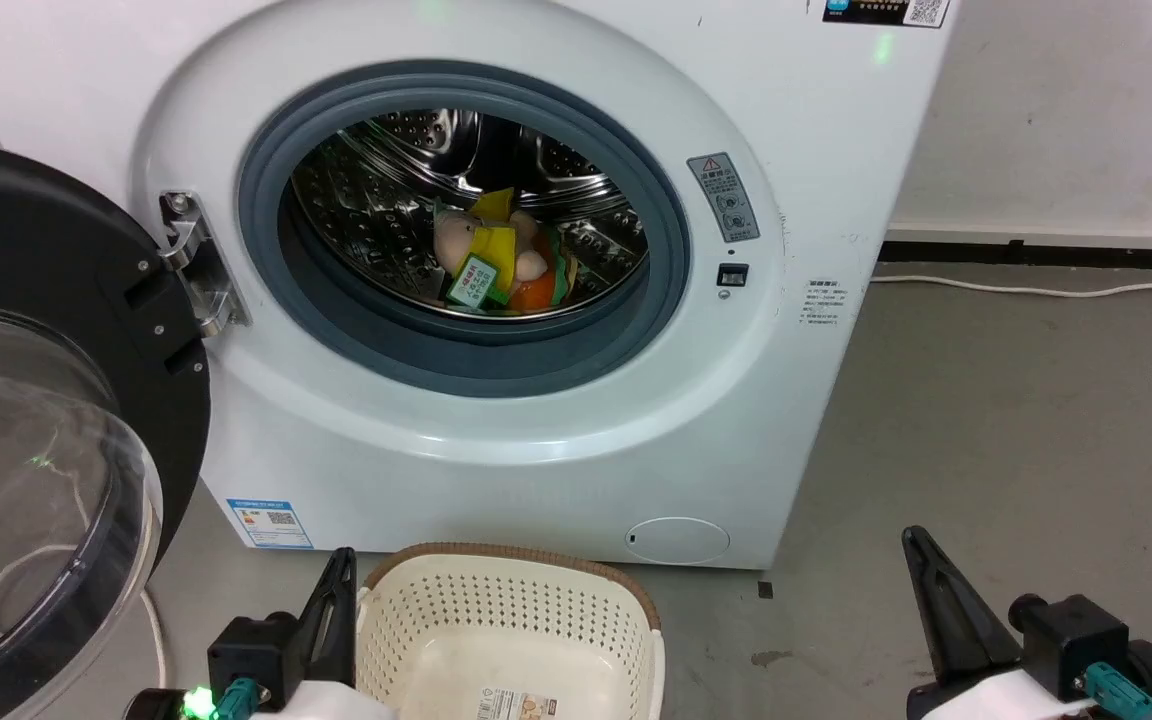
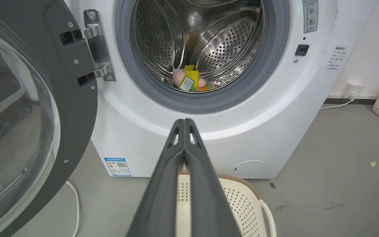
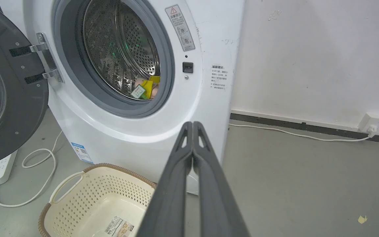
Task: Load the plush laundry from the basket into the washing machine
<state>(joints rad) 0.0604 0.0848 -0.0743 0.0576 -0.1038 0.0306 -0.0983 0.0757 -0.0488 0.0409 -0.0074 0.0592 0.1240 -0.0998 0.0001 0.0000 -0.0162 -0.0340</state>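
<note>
Left wrist view has the left gripper (image 2: 184,121) with its two dark fingers pressed together on nothing, just beside the basket (image 2: 242,200); the right gripper (image 3: 192,123) is likewise pinched closed and empty, off to the basket's right over the grey floor (image 3: 308,184). Beyond them the washing machine (image 1: 536,470) stands with its door (image 1: 66,260) swung open to the left, and the plush laundry (image 1: 496,265) lies low in the steel drum (image 1: 376,200).
</note>
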